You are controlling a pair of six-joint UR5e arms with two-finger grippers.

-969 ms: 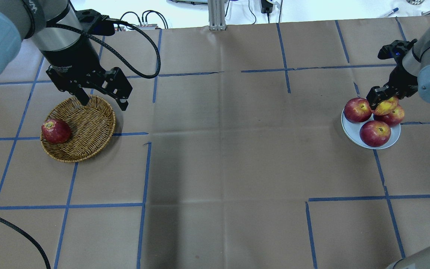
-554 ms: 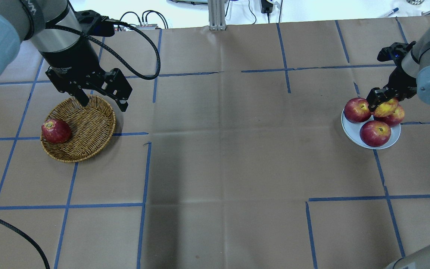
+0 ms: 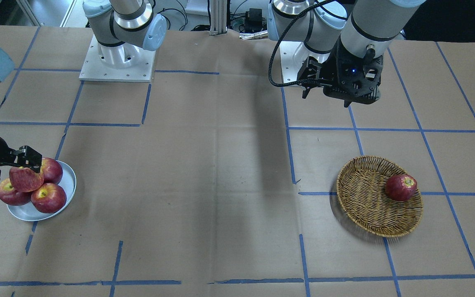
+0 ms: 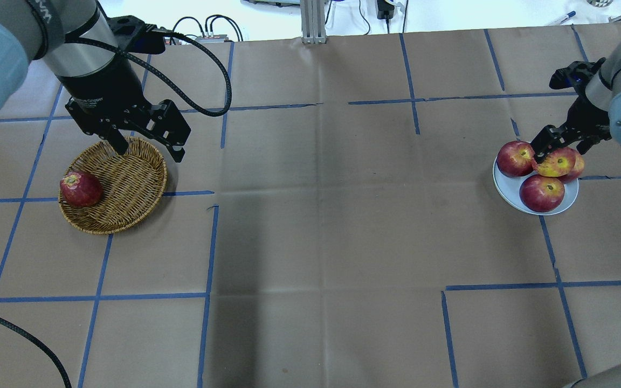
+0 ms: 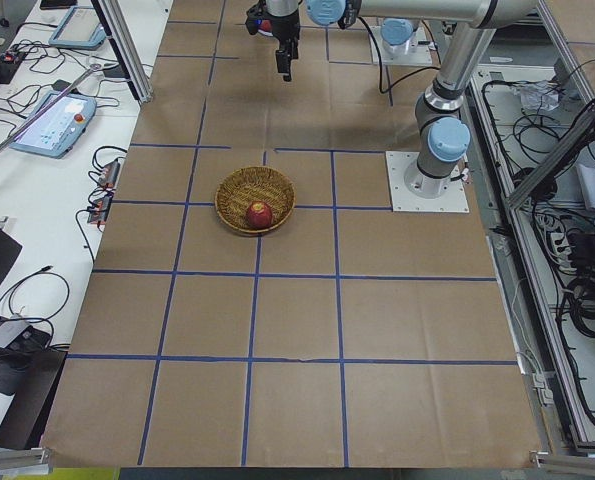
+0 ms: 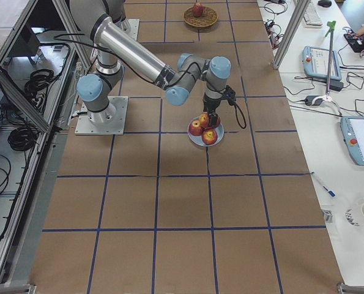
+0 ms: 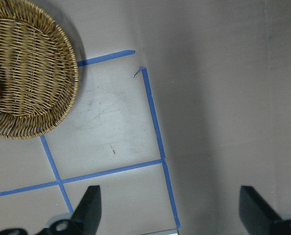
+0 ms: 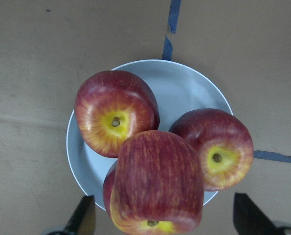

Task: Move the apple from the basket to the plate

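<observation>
Four apples are on the plate now, near the right edge of the tabletop. The apple is stacked on top of the three deep-red apples.

Change vs a second ago: the apple has been let go and rests on top of the pile, with its yellow-green hollow facing sideways. The right gripper has shifted slightly up and away from it. In the right wrist view the fingers are spread wide, with a gap on each side of the apple. So it's released, not clamped.

Meaning: the drop looks done and the transfer is basically complete. What's left is for the right arm to back off without bumping the stack. Risk: the apple is perched on rounded fruit, not on the plate floor, so it could roll off if nudged.

Left side shows no real change. The left gripper hovers high over the bare table beside the basket, near the left edge. Its fingers are apart and hold nothing. The basket only contains the darker crimson apple, at its outer side.
</observation>
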